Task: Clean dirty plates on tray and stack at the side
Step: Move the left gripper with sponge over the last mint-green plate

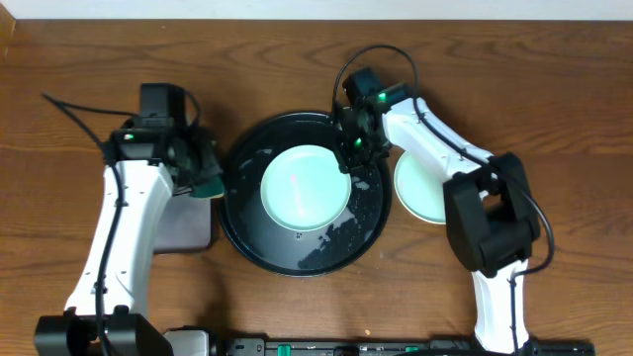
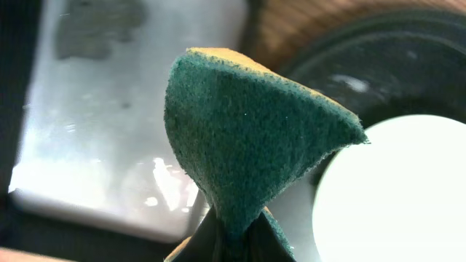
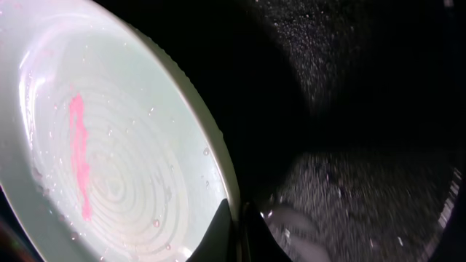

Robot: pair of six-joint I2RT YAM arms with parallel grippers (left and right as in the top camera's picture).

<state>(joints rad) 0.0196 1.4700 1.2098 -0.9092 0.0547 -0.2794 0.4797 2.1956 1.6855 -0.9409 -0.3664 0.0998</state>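
Observation:
A pale mint-blue plate (image 1: 303, 185) lies in the large round black tray (image 1: 247, 232). My right gripper (image 1: 353, 161) is shut on this plate's right rim; in the right wrist view the plate (image 3: 109, 145) carries a pink streak and water drops, with the fingertips (image 3: 237, 222) pinching its edge. More plates (image 1: 420, 188) sit stacked on the table right of the tray. My left gripper (image 1: 203, 183) is shut on a teal sponge (image 2: 247, 138) at the tray's left edge, above the small tray. The plate also shows in the left wrist view (image 2: 397, 196).
A smaller rectangular tray (image 1: 188, 222) with a wet surface lies left of the round tray, under my left arm; it also shows in the left wrist view (image 2: 109, 131). The round tray's floor is wet (image 3: 364, 109). The wooden table (image 1: 554, 99) surrounds everything.

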